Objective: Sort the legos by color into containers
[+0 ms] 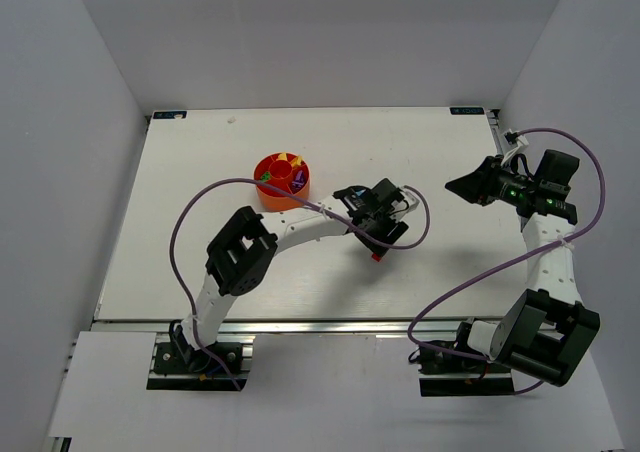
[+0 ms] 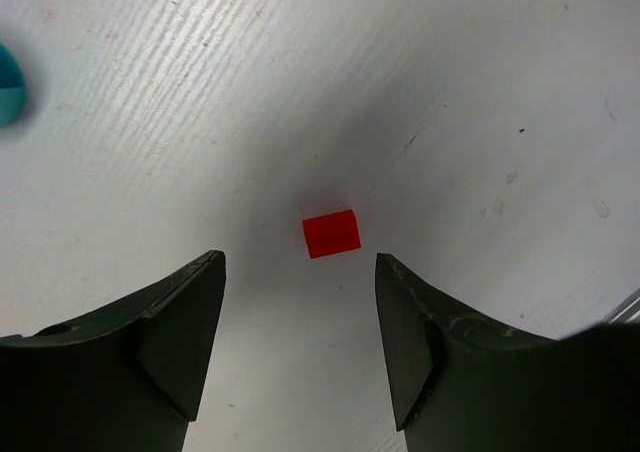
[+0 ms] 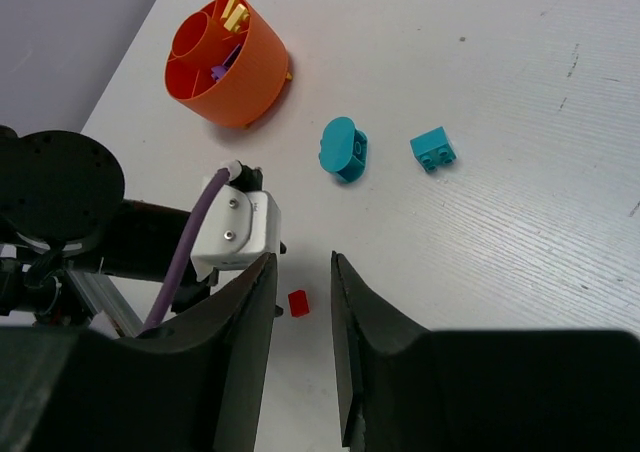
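White walls are closing in a pale table (image 1: 180, 242), and on it the red brick (image 2: 331, 234) is lying flat, right of centre and toward the near edge. It is well apart from the orange tub (image 1: 282, 179), which is sitting to its left and farther back with yellow, purple and green pieces in its compartments. Over the brick the left gripper (image 2: 300, 262) is hanging with its jaws standing wide apart and nothing between them. The brick is sitting just ahead of the fingertips, centred in the gap, its slightly longer side running from jaw to jaw, so a short advance and descent looks needed before closing. Off to the right, the right gripper (image 3: 302, 260) is hovering well away, fingers parted a little and gripping nothing, clearly the farther arm. A rounded teal piece (image 3: 344, 149) and a teal brick (image 3: 433, 149) are lying loose near the red one.
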{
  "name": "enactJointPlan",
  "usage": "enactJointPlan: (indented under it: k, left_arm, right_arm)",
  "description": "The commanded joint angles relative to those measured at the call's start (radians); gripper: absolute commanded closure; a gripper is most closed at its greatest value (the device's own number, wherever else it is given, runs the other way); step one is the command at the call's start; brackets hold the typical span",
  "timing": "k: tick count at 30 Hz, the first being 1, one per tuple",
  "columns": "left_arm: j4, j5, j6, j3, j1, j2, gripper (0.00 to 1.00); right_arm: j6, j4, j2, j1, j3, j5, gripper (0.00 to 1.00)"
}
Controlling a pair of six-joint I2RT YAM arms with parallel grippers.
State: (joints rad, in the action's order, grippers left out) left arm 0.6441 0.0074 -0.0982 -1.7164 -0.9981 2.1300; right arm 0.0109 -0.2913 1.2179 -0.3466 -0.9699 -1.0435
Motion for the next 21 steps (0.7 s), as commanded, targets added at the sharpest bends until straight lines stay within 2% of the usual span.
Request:
enactJointPlan:
  k: [1, 12, 21]
  left_arm:
    - [0.019, 0.054, -0.029, -0.048, -0.007, 0.008, 0.28]
    - [0.02, 0.029, -0.069, -0.081, -0.007, 0.077, 0.29]
    - [0.032, 0.009, -0.086, -0.117, -0.034, 0.12, 0.33]
  right_arm:
    - [0.015, 0.004, 0.002, -0.003, 0.002, -0.023, 0.66]
    - [0.018, 0.004, 0.008, -0.003, 0.002, -0.026, 0.66]
    - [0.02, 0.004, 0.008, -0.006, 0.004, -0.023, 0.66]
